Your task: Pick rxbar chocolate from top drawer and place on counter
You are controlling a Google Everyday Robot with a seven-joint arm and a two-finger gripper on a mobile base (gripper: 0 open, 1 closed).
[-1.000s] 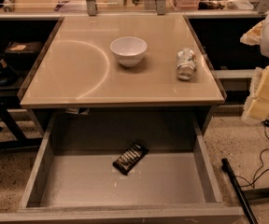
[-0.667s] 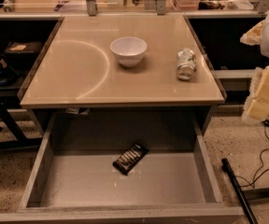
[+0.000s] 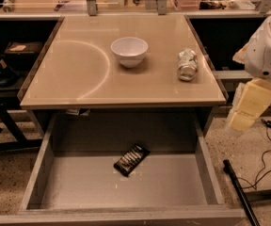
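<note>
While the gripper [image 3: 246,108] hangs outside the furniture, beside the front corner of the counter [image 3: 79,74] and above the floor, it is fully open; nothing can be seen in its hold. The rxbar chocolate [image 3: 131,158] lies flat and askew on the bottom of the top drawer [image 3: 173,187], well apart from the gripper, lower than it and beyond the drawer's side wall from it. The drawer stands pulled open beneath the counter, whose front edge runs at about the gripper's height. On the counter, farther back than the gripper, a white bowl [image 3: 129,51] sits near the middle and a silvery can [image 3: 187,64] lies on its side, nearer the gripper. The pick seems not yet begun. The risks, as I judge them: a low sideways approach could strike the side wall that stands between gripper and bar. The thin, glossy wrapper, flat on smooth metal, could slide away or slip from a pinch. On lifting out, the arm could catch the counter's edge or nudge the can.
</note>
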